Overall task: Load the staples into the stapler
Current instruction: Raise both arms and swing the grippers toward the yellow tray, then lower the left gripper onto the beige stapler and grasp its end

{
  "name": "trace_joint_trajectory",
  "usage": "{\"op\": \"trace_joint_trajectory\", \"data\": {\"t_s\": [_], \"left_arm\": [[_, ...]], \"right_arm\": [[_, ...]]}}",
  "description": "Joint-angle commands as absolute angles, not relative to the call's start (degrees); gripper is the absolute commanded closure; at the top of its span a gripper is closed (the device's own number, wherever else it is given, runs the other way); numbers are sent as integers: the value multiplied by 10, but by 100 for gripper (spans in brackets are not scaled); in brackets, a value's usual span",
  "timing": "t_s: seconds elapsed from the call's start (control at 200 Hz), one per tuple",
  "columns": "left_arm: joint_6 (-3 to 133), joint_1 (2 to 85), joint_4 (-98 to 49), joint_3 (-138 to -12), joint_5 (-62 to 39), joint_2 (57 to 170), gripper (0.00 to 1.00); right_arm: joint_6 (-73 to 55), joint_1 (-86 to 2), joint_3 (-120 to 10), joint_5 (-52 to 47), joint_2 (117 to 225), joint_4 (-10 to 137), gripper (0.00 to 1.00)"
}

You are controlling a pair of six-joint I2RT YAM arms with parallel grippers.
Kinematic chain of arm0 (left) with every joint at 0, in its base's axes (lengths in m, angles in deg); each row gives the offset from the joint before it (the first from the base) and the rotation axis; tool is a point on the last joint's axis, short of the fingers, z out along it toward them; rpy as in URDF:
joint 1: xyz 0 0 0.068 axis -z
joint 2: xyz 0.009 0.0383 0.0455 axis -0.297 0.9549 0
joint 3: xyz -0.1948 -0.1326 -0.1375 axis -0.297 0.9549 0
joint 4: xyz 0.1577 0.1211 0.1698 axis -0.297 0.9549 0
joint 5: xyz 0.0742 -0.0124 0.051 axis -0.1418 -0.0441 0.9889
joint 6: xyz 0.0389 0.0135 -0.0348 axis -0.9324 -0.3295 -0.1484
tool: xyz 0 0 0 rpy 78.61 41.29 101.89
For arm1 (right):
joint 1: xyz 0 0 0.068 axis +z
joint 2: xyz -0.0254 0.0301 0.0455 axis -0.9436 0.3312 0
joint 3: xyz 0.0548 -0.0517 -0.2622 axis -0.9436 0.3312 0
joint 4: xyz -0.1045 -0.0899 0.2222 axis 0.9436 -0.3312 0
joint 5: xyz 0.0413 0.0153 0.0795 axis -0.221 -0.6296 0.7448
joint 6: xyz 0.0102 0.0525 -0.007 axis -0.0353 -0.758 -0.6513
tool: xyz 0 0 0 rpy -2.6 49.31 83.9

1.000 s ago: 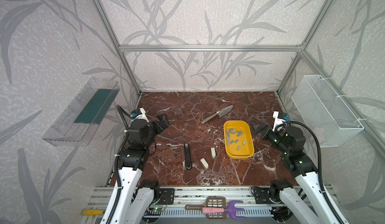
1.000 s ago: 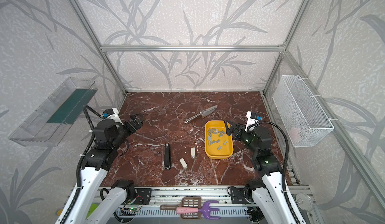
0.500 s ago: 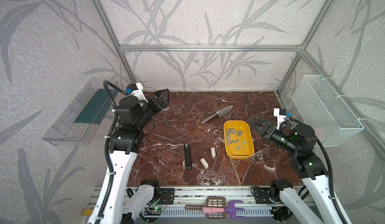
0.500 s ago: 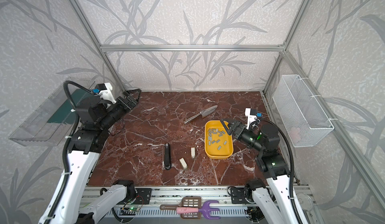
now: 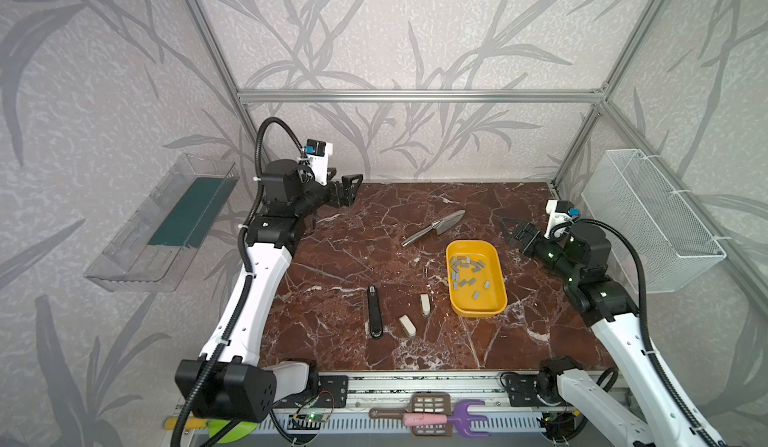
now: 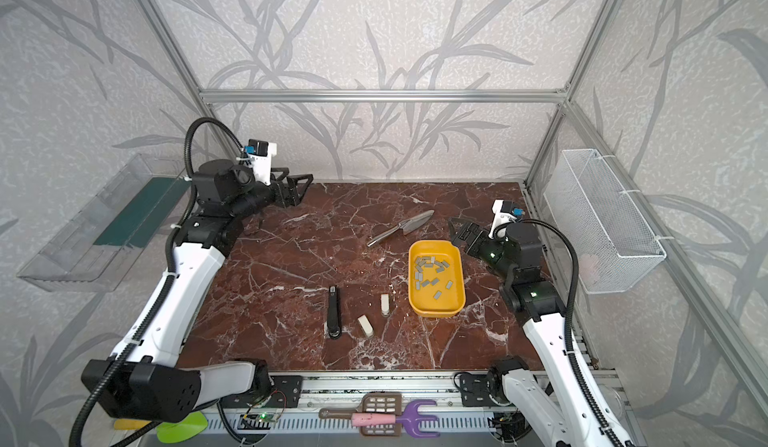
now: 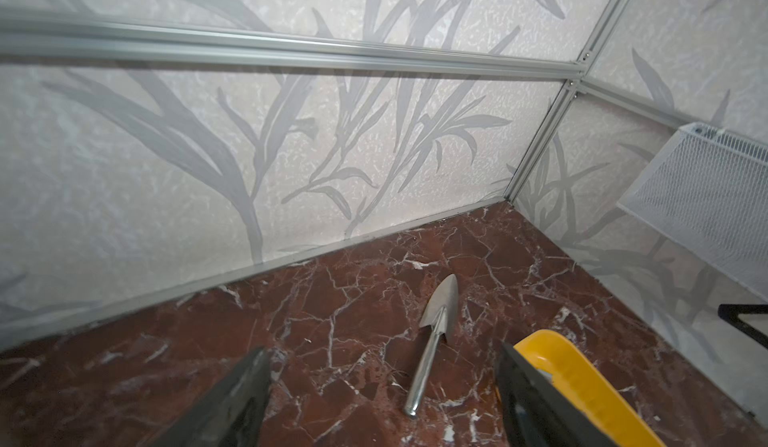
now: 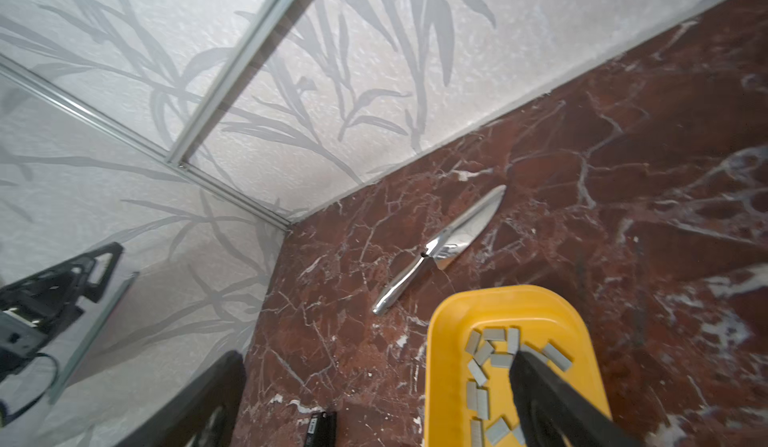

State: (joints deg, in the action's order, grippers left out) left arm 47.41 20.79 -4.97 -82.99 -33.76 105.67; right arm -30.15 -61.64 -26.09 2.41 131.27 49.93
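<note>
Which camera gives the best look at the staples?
The top views: in both top views the staples all lie uncovered in the tray. The right wrist view is closer, but a finger hides some and the frame's edge cuts off others. The left wrist view shows only part of the tray, with just a bit of the staples.
</note>
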Motion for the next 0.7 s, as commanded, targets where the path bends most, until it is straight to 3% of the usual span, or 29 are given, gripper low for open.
{"op": "trace_joint_trajectory", "data": {"t_s": [0.0,0.105,0.235,0.37,0.695], "left_arm": [[304,225,26,-859,-392,1077,16],[120,289,127,-855,-377,1096,15],[-107,405,216,-803,-245,1123,19],[-164,465,206,-774,-256,1157,32],[-227,566,219,-748,-223,1204,38]], "right_arm": [[-281,-613,-256,-16,1318,537,1],[-287,-613,-247,-15,1343,546,0],[-286,-613,-242,-23,1370,552,1],[-280,-613,-250,-39,1380,541,3],[-144,-618,-322,-225,1401,585,1]]}}
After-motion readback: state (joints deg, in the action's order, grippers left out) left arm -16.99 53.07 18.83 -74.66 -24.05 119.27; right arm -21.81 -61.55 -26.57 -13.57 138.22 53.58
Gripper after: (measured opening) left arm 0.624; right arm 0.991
